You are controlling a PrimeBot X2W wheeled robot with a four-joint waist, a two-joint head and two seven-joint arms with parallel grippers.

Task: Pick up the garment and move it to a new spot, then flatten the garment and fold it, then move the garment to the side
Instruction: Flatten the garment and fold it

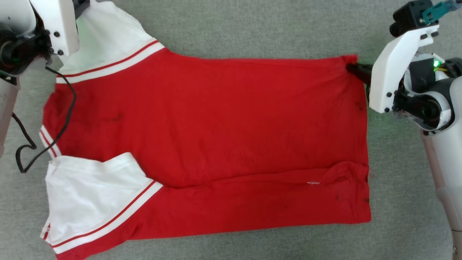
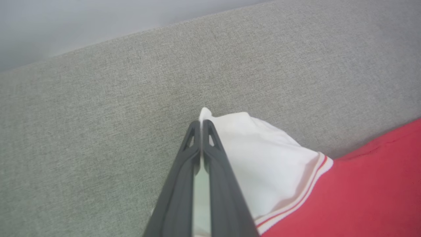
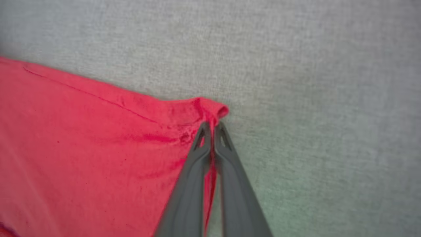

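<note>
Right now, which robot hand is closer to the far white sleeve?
Left. The left gripper pinches the white sleeve at its tip; the right gripper pinches the red hem corner at the opposite end.

Grey woven fabric surface (image 1: 252, 25) underneath, fine texture; pale blurred background (image 2: 65, 26) beyond its far edge.

garment (image 1: 216, 119): soft matt jersey cloth | surface (image 1: 252, 29): coarse grey woven fabric | fingers (image 2: 181, 184): matt dark plastic

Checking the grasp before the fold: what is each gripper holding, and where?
The left gripper pinches the T-shirt by the tip of a white sleeve; the right gripper pinches a red hem corner.
</note>
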